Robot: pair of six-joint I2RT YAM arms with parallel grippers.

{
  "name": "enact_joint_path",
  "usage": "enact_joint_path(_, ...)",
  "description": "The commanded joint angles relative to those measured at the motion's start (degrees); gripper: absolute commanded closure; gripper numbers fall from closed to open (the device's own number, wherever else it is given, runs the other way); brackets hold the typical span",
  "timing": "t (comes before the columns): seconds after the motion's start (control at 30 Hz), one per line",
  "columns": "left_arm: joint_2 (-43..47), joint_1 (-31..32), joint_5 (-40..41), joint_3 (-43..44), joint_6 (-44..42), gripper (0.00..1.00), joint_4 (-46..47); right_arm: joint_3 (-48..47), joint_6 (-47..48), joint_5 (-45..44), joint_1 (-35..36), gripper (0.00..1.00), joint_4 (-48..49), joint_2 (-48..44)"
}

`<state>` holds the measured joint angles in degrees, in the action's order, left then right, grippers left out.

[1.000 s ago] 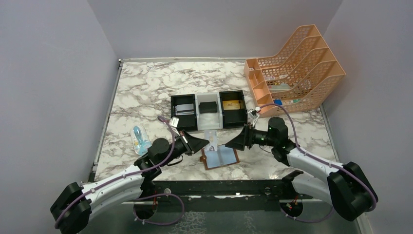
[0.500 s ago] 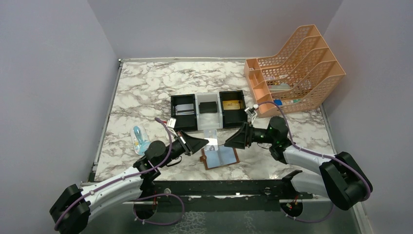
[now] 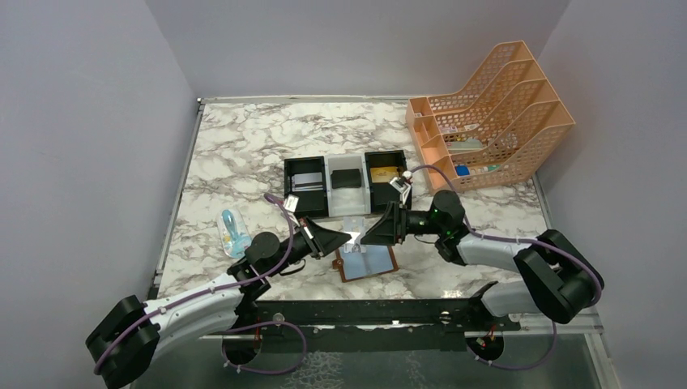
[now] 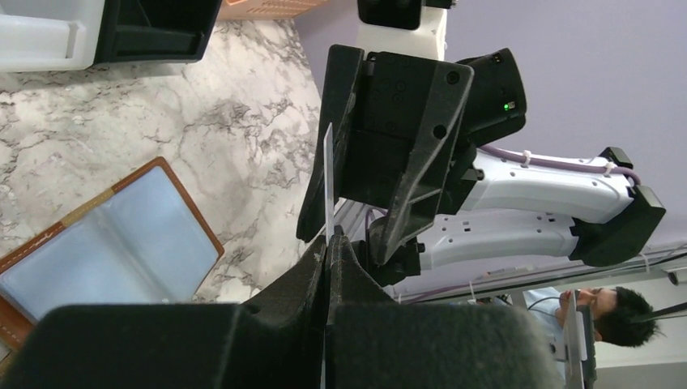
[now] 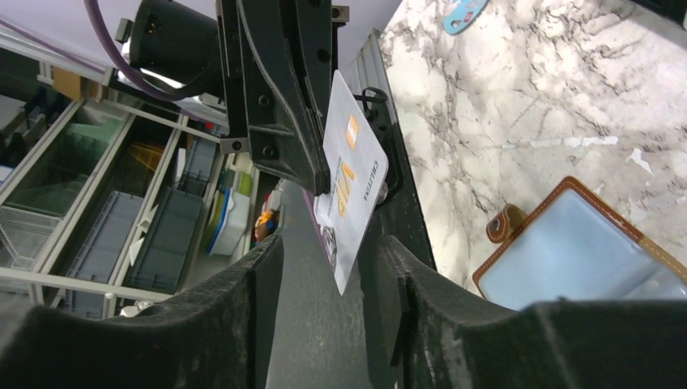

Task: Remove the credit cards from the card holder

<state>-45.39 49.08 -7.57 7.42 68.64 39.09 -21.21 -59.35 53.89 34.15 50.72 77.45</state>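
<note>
Right wrist: left gripper [image 4: 328, 243] clamped on pale orange-printed plastic card [image 5: 354, 170] above open brown leather card holder [image 5: 567, 243]; right gripper [image 5: 326, 253] jaws apart, straddling it. If I release early, card drops.

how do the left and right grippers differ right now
The left gripper is shut on the pale card; the right gripper is open, jaws either side of that card with gaps showing. They point at each other from opposite sides. Both hover by the open card holder.
</note>
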Motion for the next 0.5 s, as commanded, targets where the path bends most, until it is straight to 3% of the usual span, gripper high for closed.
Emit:
enact_joint_path(0.0,0.84,-0.25,-1.61,-0.86,0.25,1.0,4.56,-1.21,-2.74,-0.11,0.46,0.62,6.91,1.94)
enact_joint_path(0.23,-0.45,-0.16,-2.37,-0.54,0.32,1.0,5.53,-1.29,-8.56,1.21,0.47,0.74,15.87,5.6)
enact_joint_path(0.47,-0.43,-0.21,-2.79,-1.04,0.53,1.0,6.54,-1.66,-10.53,0.18,0.48,0.81,17.47,6.96)
